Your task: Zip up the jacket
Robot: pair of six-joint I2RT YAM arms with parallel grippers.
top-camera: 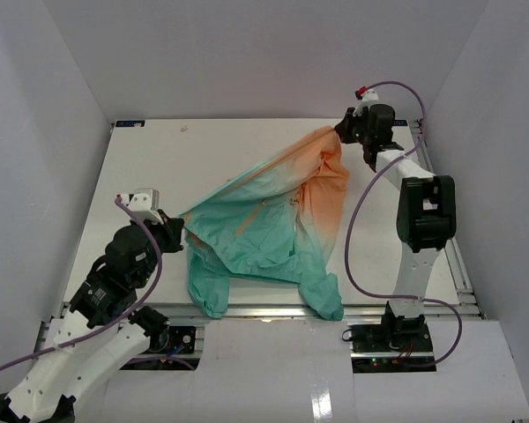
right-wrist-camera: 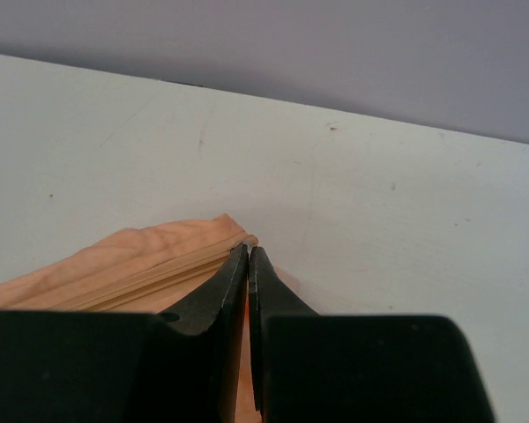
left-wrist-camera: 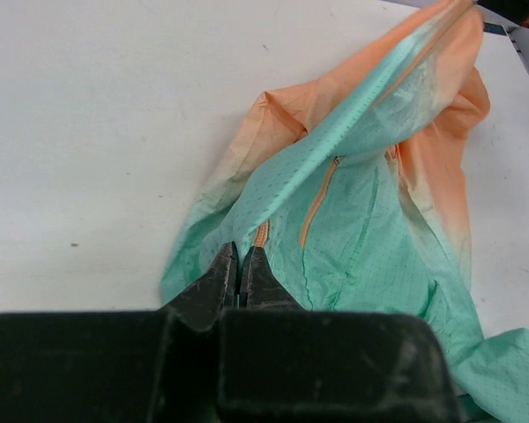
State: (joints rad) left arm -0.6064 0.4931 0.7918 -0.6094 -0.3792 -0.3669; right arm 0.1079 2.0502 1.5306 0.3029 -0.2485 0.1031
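The jacket [top-camera: 273, 220] is stretched across the white table, peach-orange at the far right, teal-green toward the near left. My left gripper [top-camera: 178, 231] is shut on the jacket's teal lower edge; in the left wrist view the gripper [left-wrist-camera: 240, 253] pinches the fabric just below an orange zipper strip [left-wrist-camera: 262, 233]. My right gripper [top-camera: 342, 130] is shut on the orange top corner, lifted near the back; in the right wrist view the gripper [right-wrist-camera: 249, 251] clamps the jacket [right-wrist-camera: 132, 269] at its zipper-edge tip. A taut fold [left-wrist-camera: 370, 97] runs between the two grips. Both sleeves hang toward the front edge.
White walls enclose the table [top-camera: 159, 167] on the left, back and right. Bare table surface lies left of and behind the jacket. The right arm's upper link [top-camera: 423, 211] stands just right of the jacket. A short orange pocket zipper [left-wrist-camera: 317, 198] shows on the teal panel.
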